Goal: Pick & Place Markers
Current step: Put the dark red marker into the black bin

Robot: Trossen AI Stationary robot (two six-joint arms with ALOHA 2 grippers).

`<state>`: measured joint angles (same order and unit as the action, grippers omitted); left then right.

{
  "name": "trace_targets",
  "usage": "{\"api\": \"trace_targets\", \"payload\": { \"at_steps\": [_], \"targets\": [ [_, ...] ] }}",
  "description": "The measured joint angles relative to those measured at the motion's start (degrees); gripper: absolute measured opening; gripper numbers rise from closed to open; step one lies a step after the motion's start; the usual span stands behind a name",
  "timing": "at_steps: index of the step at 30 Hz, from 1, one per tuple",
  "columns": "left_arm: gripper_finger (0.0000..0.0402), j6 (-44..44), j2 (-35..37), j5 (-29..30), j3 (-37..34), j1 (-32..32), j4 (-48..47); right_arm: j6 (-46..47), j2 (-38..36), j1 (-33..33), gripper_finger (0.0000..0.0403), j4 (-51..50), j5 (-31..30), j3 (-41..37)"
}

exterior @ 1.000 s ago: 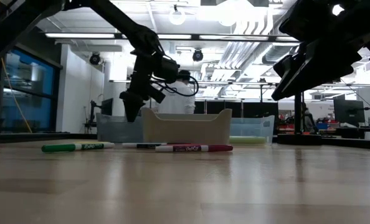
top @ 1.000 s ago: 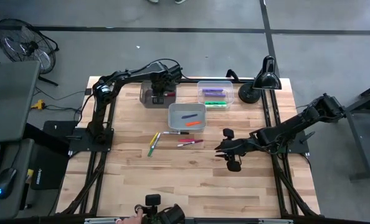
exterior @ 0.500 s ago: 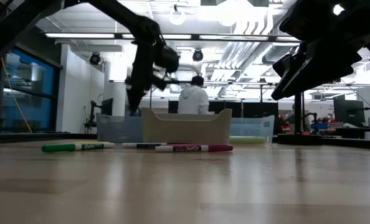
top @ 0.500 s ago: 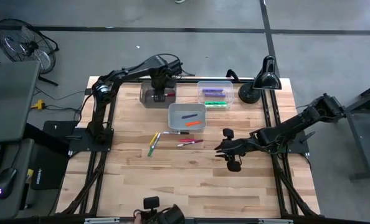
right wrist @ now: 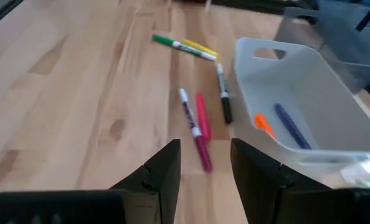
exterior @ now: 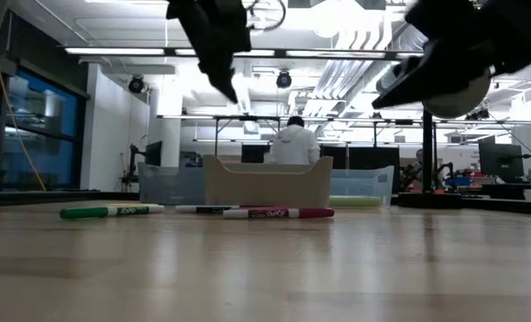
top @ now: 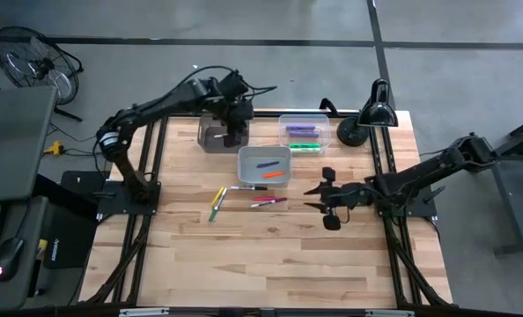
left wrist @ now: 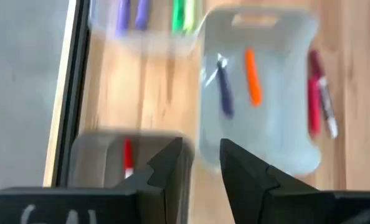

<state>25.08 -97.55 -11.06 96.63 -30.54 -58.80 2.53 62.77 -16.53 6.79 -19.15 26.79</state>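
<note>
Beside loose markers (top: pixel 260 199), three bins (top: pixel 263 165); both tools (top: pixel 235 132) (top: pixel 325 202) released, empty-fingered.

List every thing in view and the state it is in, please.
Left gripper: open, empty, above the dark bin.
Right gripper: open, empty, to the right of the loose markers.
Dark bin: holds one red marker.
White bin: holds a purple and an orange marker.
Clear bin: holds purple and green markers.
</note>
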Motion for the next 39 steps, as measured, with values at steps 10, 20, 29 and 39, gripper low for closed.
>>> {"api": "trace_targets", "payload": {
  "at_steps": [10,20,29,39],
  "targets": [
    [0.0103,-3.0,9.6,-14.0,-23.3,2.3,24.6,-0.9,-13.4,5.4,0.0129,18.1,-0.7,-14.7],
    [0.0103,-21.0,24.1,-9.8,-47.4,7.1,54.3,-6.5,-9.3,17.1,0.0129,6.7,16.4,-1.0],
    [0.0103,-22.3,34.8,0.9,-56.2,12.9,71.3,-13.8,12.8,16.8,0.0129,-13.2,28.0,22.3],
    [0.0103,-24.0,44.4,17.8,-66.6,28.5,72.8,-21.7,36.9,14.4,0.0129,-24.0,29.7,31.0]
  ]
}}
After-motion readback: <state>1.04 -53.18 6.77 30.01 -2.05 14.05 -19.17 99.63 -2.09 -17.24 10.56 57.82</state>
